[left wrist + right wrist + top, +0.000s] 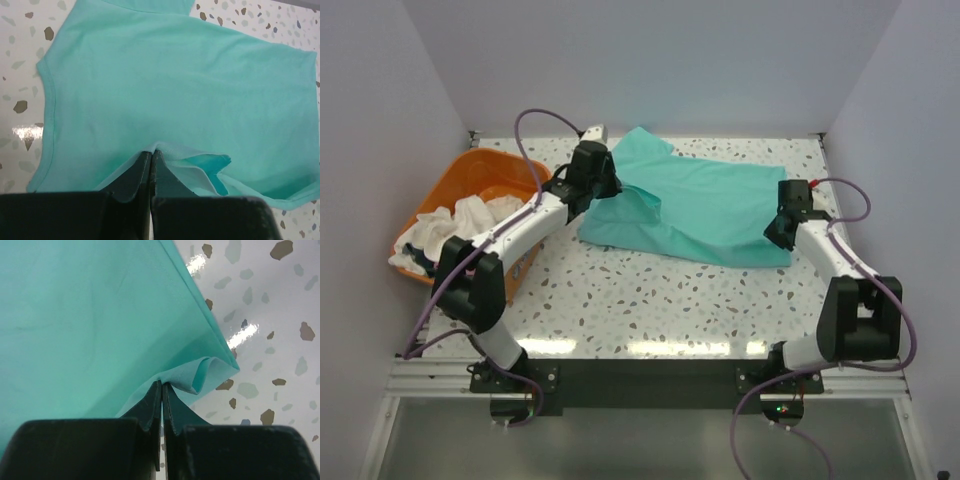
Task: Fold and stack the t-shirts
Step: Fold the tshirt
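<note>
T-shirt (705, 205), teal, lies spread over the far half of your table (650, 300), a white speckled top closed in by pale walls (650, 60) on three sides. Nearest you, a black plate (650, 385) carries both arm bases, and purple cables (517, 135) loop off the arms. Your right gripper (162, 385) sits at the shirt's near right corner. Its fingers are closed on a fold of the hem, and the wrist view shows cloth bunched at the tips. Your left gripper (151, 152) is farther back, at the shirt's left side. Its fingers are pinched together on an edge of fabric that rises off the table there. Left of that arm, an orange basket (480, 165) stands at the table's left edge, holding crumpled white cloths (450, 225). The left arm reaches across the basket's right rim.
</note>
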You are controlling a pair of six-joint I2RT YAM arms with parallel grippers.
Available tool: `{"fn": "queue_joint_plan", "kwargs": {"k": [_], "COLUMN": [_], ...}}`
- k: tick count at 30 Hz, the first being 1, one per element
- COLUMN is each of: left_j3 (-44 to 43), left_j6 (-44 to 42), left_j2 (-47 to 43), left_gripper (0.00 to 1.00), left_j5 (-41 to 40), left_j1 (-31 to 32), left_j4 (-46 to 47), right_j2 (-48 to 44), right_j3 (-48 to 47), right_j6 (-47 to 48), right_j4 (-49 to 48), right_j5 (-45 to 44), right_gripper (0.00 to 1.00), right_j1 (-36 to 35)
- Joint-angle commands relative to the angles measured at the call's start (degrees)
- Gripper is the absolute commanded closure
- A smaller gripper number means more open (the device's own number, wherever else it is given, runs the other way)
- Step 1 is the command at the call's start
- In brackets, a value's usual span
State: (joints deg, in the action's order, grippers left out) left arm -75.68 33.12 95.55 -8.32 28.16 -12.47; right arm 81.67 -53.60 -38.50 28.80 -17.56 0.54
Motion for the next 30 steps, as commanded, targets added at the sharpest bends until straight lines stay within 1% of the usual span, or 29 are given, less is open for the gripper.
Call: {"fn": "queue_joint_plan", "kwargs": {"k": [1, 7, 11, 14, 15, 17, 18, 19, 20, 21, 22, 23, 24, 25, 26, 28, 30], "left_j3": [-4.9, -9.8, -13.1, -13.6, -14.4, -16.6, -17.7, -18.8, -20.6, -21.5, -22.1, -22.8, -22.9, -22.0, -21.2, -18.3, -11.6], "left_j6": [-3.1, -5.1, -7.3, -9.4, -9.5, -10.3, -10.3, -10.5, -10.5, -10.4, -10.4, -10.4, -10.1, -10.1, -9.8, -8.8, -7.9], "left_j2": [4.5, 12.5, 18.0, 20.3, 20.9, 22.4, 22.7, 23.2, 23.6, 23.7, 23.6, 23.0, 22.5, 20.9, 19.9, 17.4, 13.3], "left_gripper": [1.0, 1.0, 1.0, 1.0, 1.0, 1.0, 1.0, 0.94, 0.54, 0.23, 0.0, 0.0, 0.0, 0.0, 0.0, 0.0, 0.0], "left_j5": [-0.1, 0.5, 2.2, 2.9, 2.9, 3.6, 3.5, 3.0, 2.7, 2.1, 1.1, 0.8, 0.8, 1.5, 2.2, 4.8, 6.5], "left_j1": [-1.1, -3.5, -4.7, -4.8, -4.9, -5.0, -5.0, -5.0, -5.0, -5.0, -4.9, -5.0, -5.0, -5.0, -5.0, -4.8, -4.4], "left_j4": [6.0, 10.1, 11.2, 14.6, 14.2, 12.9, 10.7, 9.4, 7.0, 5.8, 4.8, 3.2, 2.6, 2.4, 2.3, 2.7, 5.1], "right_j2": [4.4, 13.1, 17.4, 19.6, 20.0, 20.8, 21.3, 21.3, 21.5, 21.3, 21.0, 20.6, 19.3, 18.5, 17.7, 14.7, 12.5], "right_j3": [-4.4, -11.0, -14.3, -16.4, -17.5, -18.5, -19.5, -19.9, -20.3, -20.8, -21.0, -21.0, -20.8, -20.5, -20.1, -17.6, -13.8], "right_j6": [0.2, 0.0, 0.4, 0.4, 0.5, 0.6, 1.1, 1.2, 1.3, 1.4, 1.6, 1.2, 1.4, 1.5, 1.5, 1.8, 2.5], "right_j4": [-1.2, -1.3, -0.3, -0.2, 0.2, 0.9, 1.8, 2.2, 3.4, 3.6, 3.9, 4.0, 3.8, 3.8, 3.8, 3.5, 1.9], "right_j5": [-2.6, -4.6, -5.6, -6.6, -7.1, -8.2, -8.5, -8.7, -8.8, -8.6, -7.6, -7.1, -6.7, -5.7, -4.9, -3.0, -1.1], "right_gripper": [1.0, 1.0, 1.0, 1.0, 1.0, 0.93, 0.91, 0.89, 0.85, 0.76, 0.51, 0.43, 0.38, 0.06, 0.01, 0.01, 0.01], "right_j1": [0.3, 0.5, 0.7, 0.7, 0.7, 0.7, 0.7, 0.7, 0.7, 0.7, 0.7, 0.7, 0.7, 0.7, 0.7, 0.3, -1.6]}}
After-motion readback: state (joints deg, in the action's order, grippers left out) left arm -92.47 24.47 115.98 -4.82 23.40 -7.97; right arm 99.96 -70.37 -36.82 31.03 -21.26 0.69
